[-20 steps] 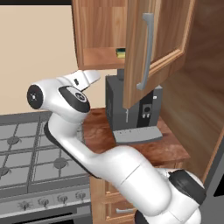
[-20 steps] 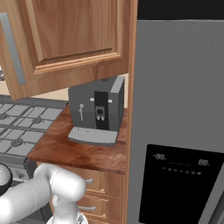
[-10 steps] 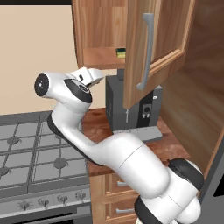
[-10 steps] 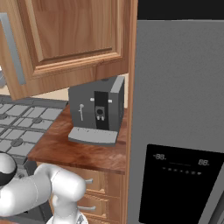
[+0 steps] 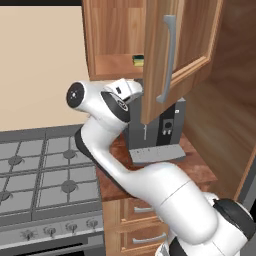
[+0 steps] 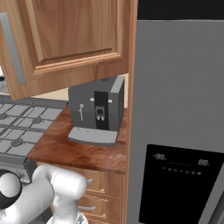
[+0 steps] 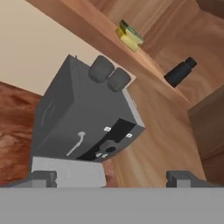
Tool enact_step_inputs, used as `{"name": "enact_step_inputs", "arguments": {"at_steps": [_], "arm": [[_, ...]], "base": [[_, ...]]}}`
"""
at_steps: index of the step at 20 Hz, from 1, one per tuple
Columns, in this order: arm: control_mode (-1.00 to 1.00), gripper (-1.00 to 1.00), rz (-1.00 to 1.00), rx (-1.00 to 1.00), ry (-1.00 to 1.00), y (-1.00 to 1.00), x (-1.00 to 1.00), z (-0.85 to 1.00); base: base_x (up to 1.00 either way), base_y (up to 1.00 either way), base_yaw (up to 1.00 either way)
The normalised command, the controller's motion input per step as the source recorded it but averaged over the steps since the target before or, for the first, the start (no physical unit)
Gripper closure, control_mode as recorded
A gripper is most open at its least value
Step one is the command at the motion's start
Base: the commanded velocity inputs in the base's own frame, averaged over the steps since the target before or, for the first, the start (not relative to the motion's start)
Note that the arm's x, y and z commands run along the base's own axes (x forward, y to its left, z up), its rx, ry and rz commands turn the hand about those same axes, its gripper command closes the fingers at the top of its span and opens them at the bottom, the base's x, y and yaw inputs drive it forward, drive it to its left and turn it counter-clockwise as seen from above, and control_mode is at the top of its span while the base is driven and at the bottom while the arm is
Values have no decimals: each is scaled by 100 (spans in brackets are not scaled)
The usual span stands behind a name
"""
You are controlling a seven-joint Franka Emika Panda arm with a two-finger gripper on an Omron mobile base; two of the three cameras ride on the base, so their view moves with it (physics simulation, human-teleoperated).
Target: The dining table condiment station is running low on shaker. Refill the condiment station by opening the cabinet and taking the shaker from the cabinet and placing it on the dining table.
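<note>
The white arm rises from the base, bends back over the stove (image 5: pixel 45 175) and folds at a high elbow, so the wrist reaches rightward and ends just under the cabinet (image 5: pixel 115 35), beside the lower edge of its open door (image 5: pixel 172 55). The gripper (image 7: pixel 111 177) has its two dark fingertips (image 7: pixel 43 178) set far apart at the bottom of the hand view, jaws spread wide and nothing between them.

The hand view is rolled, so the grey coffee machine (image 7: pixel 83 127) leans across the middle of the picture, on the reddish wood counter (image 7: pixel 13 118). Beyond it runs the cabinet's shelf. A dark, bottle-shaped shaker (image 7: pixel 180 72) stands on that shelf (black body, narrower neck), well apart from the fingertips and off to the upper right of them in this view. Further along the same shelf sits a small yellow and green item (image 7: pixel 127 36); what it is I cannot tell.

From the left base view the yellow-green item shows at the shelf's front edge, just left of the door with its long silver handle (image 5: pixel 167 57)
</note>
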Motion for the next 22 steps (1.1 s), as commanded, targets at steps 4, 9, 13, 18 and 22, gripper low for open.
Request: {"name": "enact_step_inputs", "arguments": {"at_steps": [4,9,13,18,22], "arm": [[-100,-100,0,2,0,-79,-52,-2],[-100,-100,0,4,0,-90,-73,1],[-100,-100,0,8,0,-100,-77,10],[-100,-100,0,11,0,-100,-44,13],[-100,-100,0,15,0,-100,-17,25]], "base": [[0,0,0],[0,0,0],[0,0,0],[0,0,0],[0,0,0]]}}
